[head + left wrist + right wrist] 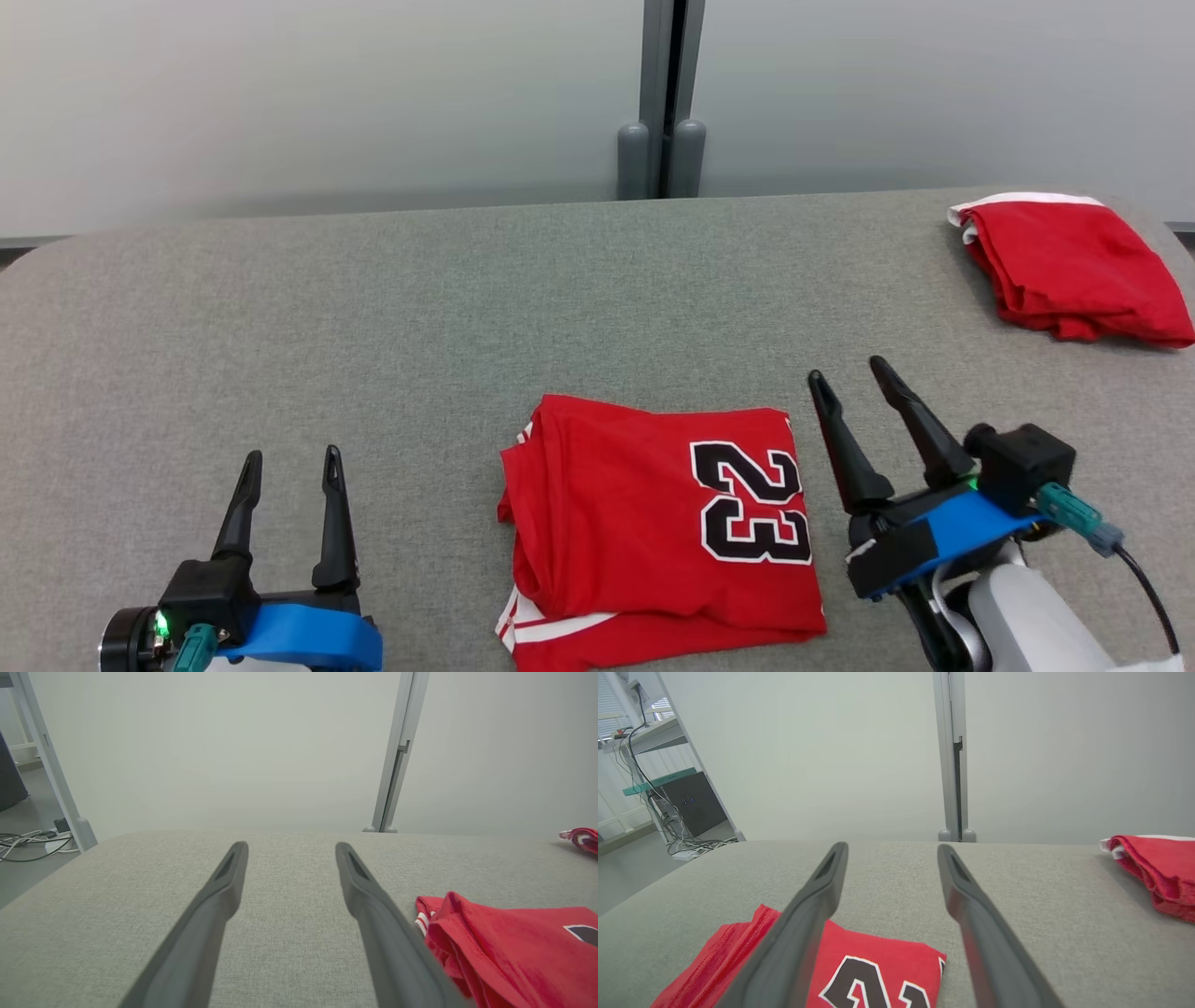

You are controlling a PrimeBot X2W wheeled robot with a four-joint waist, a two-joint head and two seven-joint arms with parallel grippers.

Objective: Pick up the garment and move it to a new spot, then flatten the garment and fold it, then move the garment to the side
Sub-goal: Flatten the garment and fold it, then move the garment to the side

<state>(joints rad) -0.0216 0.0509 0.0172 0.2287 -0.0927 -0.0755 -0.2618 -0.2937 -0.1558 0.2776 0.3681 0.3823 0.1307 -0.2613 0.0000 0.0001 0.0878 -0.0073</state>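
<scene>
1. Head view: the shirt [653,523] is seen folded, number up, on the table [373,308]. It lies low in the middle, between the two grippers.
2. The left gripper [292,455] is held wide with nothing in it, well apart from the shirt's left side.
3. The right gripper [848,369] is also held wide and empty. It is just beside the shirt's right edge and is not touching it.
4. The fold looks done, so the move to the side is judged to be the step that is left.
5. The fold could be pulled open if only the top layer is pinched. The left side looks loose and bunched, with many layers.
6. The shirt could be twisted or dragged out of shape if it is pulled from one side only. The table cover looks rough, so the cloth may be held back by it.
7. The shirt could be mixed up with the other cloth [1074,271] at the far right corner if it is put down too near it.
8. A wrong layer could be caught if a finger is brought in too low.
</scene>
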